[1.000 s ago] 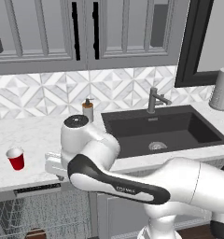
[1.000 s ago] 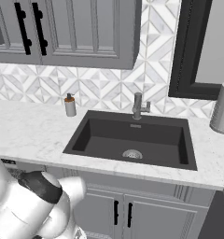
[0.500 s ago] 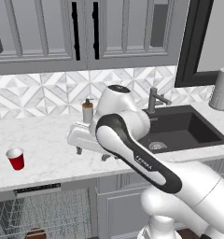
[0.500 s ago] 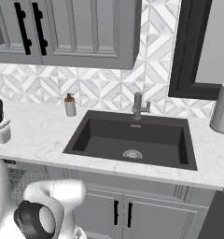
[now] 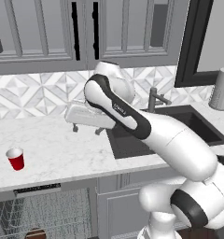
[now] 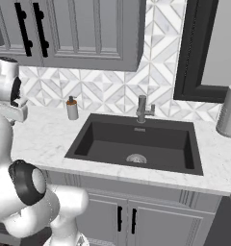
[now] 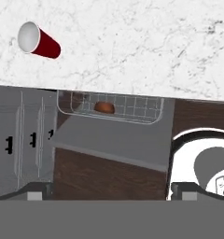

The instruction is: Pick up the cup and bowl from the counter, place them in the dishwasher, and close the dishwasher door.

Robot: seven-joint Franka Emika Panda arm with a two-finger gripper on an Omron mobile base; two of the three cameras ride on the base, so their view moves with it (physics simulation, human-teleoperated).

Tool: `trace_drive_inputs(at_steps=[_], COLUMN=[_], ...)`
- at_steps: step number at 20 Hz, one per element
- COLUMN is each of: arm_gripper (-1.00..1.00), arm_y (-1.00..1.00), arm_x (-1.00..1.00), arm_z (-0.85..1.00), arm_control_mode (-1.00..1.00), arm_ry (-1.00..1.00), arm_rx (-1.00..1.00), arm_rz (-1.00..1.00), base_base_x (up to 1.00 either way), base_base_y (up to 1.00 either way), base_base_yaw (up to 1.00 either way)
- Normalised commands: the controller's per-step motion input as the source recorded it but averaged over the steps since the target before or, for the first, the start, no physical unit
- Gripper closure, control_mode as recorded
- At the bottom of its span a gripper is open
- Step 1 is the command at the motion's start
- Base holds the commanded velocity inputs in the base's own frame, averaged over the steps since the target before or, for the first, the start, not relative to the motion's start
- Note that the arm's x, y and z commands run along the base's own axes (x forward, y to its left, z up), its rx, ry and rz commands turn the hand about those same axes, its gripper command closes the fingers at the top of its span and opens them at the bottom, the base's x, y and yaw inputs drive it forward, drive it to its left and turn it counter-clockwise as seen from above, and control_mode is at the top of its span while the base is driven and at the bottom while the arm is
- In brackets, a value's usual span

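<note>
The tool [image 5: 86,128] hangs above the tabletop [image 5: 53,144], tips spread apart, gripping nothing. Best to swing left and come down over the upright cup [image 5: 16,158] near the front edge. The bowl [image 7: 104,107] probably sits in the dishwasher [image 7: 109,109] rack already, half hidden.

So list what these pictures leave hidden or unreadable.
- Bowl: in the left base view the bottom edge cuts it off; in the hand view it is a small brown shape behind the rack wires.
- Dishwasher door: the hand view shows it from above, so its handle cannot be made out.
- Tool: the fingers are small dark stubs under the hand in the left base view.
- Soap bottle: too small to read.
</note>
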Motion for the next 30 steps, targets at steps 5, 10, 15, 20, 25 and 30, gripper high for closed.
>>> trace_drive_inputs(at_steps=[5, 10, 15, 20, 25, 30], arm_gripper=[-1.0, -1.0, -1.0, -1.0, -1.0, -1.0], arm_y=[0.99, 0.5, 0.23, 0.11, 0.0, 0.01], arm_x=[0.07, 0.14, 0.2, 0.08, 0.12, 0.04], arm_z=[-0.02, -0.08, -0.23, -0.34, -0.36, -0.4], arm_control_mode=[-1.0, -1.0, -1.0, -1.0, -1.0, -1.0], arm_ry=[-0.01, -0.05, -0.08, -0.09, -0.07, -0.12], arm_rx=[-0.16, -0.17, -0.15, 0.0, 0.04, 0.07], arm_rz=[0.1, 0.04, 0.01, 0.0, 0.0, 0.0], base_base_x=[0.0, 0.0, 0.0, 0.0, 0.0, 0.0], base_base_y=[0.0, 0.0, 0.0, 0.0, 0.0, 0.0], base_base_yaw=[0.0, 0.0, 0.0, 0.0, 0.0, 0.0])
